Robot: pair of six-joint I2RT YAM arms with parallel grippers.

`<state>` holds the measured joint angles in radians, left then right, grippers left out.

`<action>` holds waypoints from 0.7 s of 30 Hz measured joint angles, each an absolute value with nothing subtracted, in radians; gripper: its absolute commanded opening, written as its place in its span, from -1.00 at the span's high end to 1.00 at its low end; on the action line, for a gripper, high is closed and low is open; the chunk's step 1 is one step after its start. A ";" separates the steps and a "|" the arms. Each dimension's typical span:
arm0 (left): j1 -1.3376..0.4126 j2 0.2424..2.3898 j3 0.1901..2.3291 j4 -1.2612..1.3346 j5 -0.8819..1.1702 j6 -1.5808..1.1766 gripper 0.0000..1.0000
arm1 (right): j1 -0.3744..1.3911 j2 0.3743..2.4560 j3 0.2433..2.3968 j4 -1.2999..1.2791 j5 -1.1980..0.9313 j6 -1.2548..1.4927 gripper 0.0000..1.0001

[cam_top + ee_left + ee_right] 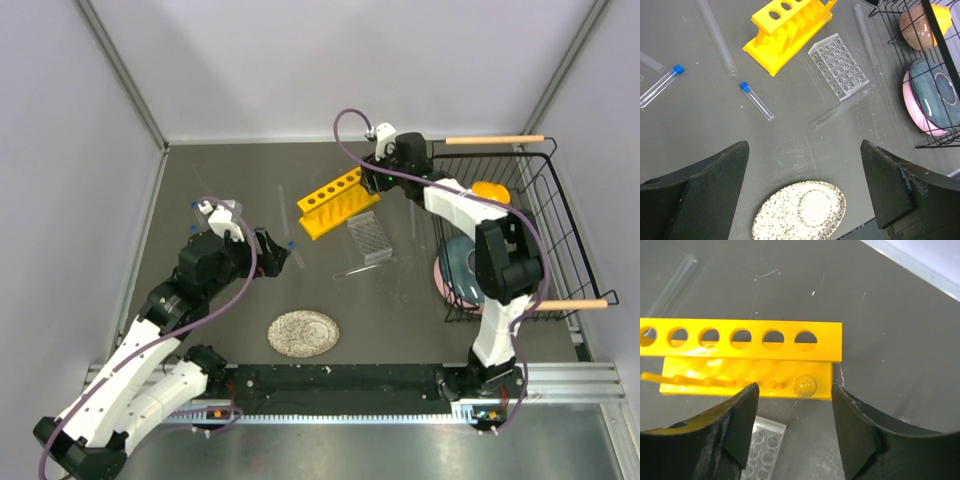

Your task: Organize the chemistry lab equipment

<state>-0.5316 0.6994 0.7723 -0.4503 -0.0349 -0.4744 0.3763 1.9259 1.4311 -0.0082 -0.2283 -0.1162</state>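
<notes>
1. The left jaws are spread wide with nothing between them, hanging over bare counter (790, 145). There's plenty of free room right in front of the tips.
2. Just ahead of them a blue-capped vial (756, 100) lies flat. A second blue-capped vial (661, 85) lies off past the left finger, near the frame edge. Both are loose, with open counter all round.
3. Further ahead is the yellow test-tube rack (790, 30). The clear gridded rack (837, 65) sits just beside it on the right with a narrow gap between them.
4. A thin glass tube (837, 109) lies along the near edge of the gridded rack. It's really close, and I can't tell if they touch.
5. The speckled plate (805, 210) sits low between the left jaws, on the near side.
6. The wire basket (935, 75) is off to their right. Its edge is near the gridded rack but apart from it.
7. The right jaws are partly apart and gripping nothing. They sit over the end of the yellow rack.
8. A rounded tube tip (805, 386) shows in the gap between the right jaws, below the last hole. It touches neither finger.
9. Right of that rack end it's bare counter out to the wall edge.
</notes>
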 measured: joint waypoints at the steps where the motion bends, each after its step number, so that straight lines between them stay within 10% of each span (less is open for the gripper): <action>1: -0.532 0.692 0.772 -0.451 -0.030 -0.478 -0.98 | 0.376 1.904 1.431 -0.032 -0.235 -0.131 -0.50; 7: -0.531 0.638 0.771 -0.479 -0.017 -0.498 -0.98 | 0.376 1.709 1.433 -0.223 -0.302 -0.230 -0.90; 21: -0.531 0.507 0.746 -0.542 -0.030 -0.504 -0.98 | 0.406 1.623 1.377 -0.502 -0.088 -0.138 -0.98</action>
<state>-0.5308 0.5068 0.7456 -0.5423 -0.0303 -0.5041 0.4061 1.6234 1.3766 -0.5022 -0.0875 -0.1375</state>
